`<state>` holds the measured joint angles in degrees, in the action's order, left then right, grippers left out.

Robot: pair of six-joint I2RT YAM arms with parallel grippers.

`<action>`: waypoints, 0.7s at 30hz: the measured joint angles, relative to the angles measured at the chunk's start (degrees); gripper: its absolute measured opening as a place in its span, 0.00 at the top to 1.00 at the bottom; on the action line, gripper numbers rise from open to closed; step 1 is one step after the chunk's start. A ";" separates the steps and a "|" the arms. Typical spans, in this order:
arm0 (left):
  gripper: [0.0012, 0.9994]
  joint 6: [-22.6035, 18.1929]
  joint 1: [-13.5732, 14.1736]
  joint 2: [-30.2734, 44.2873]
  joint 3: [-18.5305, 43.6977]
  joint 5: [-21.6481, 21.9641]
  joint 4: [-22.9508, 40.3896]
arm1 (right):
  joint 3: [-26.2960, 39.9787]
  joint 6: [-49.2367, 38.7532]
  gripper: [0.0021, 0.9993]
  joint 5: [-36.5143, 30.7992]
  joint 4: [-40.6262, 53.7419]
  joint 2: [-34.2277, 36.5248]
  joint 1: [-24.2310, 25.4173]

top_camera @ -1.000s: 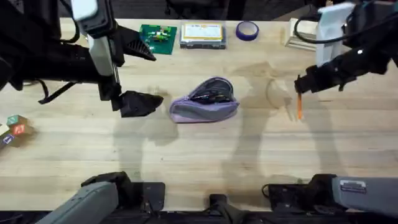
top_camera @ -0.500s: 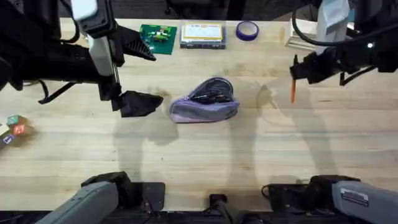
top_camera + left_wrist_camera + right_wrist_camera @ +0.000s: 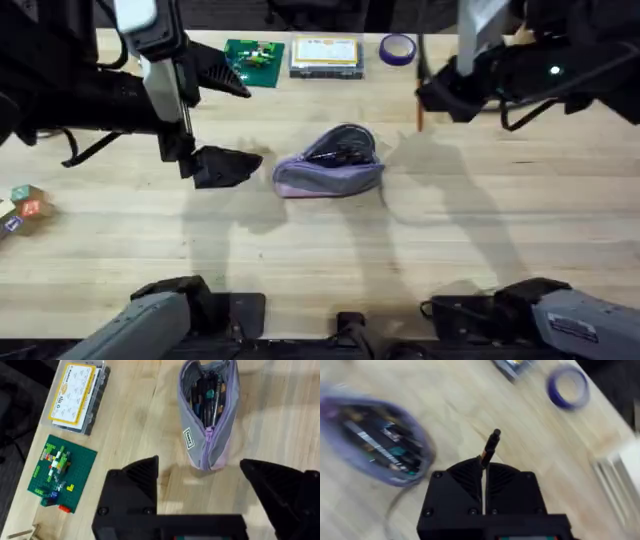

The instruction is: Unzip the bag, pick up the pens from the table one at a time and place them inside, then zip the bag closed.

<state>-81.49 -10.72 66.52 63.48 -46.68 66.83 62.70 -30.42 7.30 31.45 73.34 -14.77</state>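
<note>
The lilac bag lies on the table in the middle, unzipped, with several pens inside. Above the table, right of and behind the bag, my right gripper is shut on an orange pen. In the right wrist view the pen sticks out from between the closed fingers, and the open bag is off to one side. My left gripper hangs open just left of the bag. In its wrist view, its fingers stand wide apart near the bag's zipper end.
Along the back edge stand a green baseplate with bricks, a yellow clear-lidded box and a purple tape roll. Coloured blocks sit at the left edge. A white object is at the back right.
My right gripper has carried the orange pen up off the table and leftward toward the bag. The left arm and the bag have not moved.
</note>
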 joint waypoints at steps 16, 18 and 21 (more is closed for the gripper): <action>0.01 0.00 0.00 0.00 0.00 0.00 0.00 | 0.00 -23.00 0.97 13.04 0.56 0.02 -11.27; 0.01 0.00 0.01 0.00 0.00 0.00 0.00 | 0.02 -24.13 0.97 13.44 1.36 0.67 -12.18; 0.01 0.00 0.00 0.00 0.00 -0.02 0.00 | 0.04 -24.43 0.97 13.54 2.90 2.35 -12.45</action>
<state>-81.49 -10.72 66.52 63.48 -46.69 66.83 62.74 -54.84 20.85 34.35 75.69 -27.22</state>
